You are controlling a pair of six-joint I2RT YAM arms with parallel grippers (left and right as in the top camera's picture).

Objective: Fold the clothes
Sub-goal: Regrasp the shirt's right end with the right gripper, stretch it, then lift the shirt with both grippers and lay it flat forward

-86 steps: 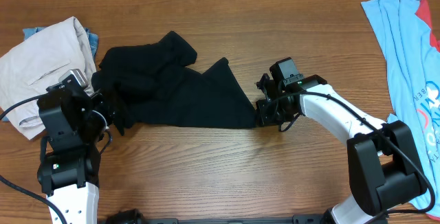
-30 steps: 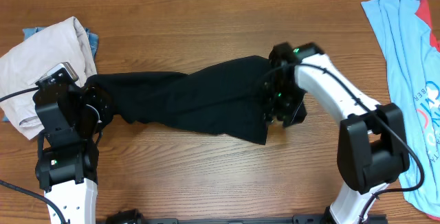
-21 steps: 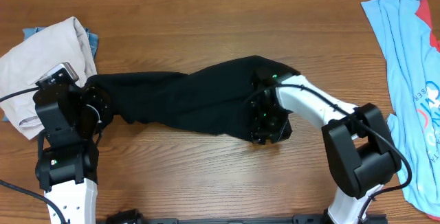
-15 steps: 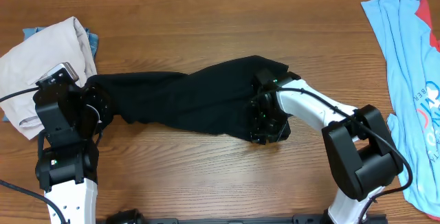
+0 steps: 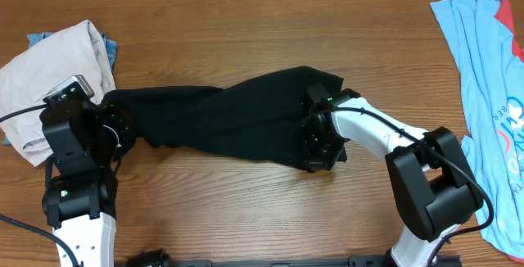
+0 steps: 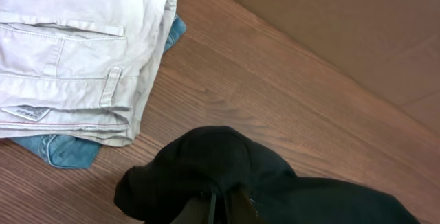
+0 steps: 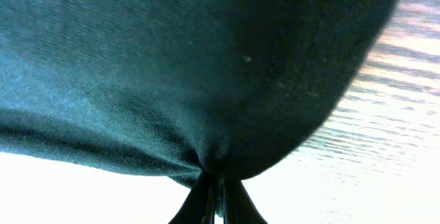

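Across the desk (image 5: 246,21), pulled out long between both arms: black shirt (image 5: 229,119), presumably to draw it flat before a fold. Bunched left end clamped tight in left jaws, just beside beige trousers (image 5: 49,70), likely as an anchor. Lower right edge pinched in right jaws, fabric gathered into them in the wrist view, probably for dragging or lifting that side over. Blue tee (image 5: 483,62) well apart at far right, not yet handled.

The black shirt (image 5: 229,119) lies stretched in a long, wrinkled band across the middle. The beige trousers (image 5: 49,74) sit loosely folded at far left. The light-blue tee (image 5: 487,79) lies spread along the right edge.
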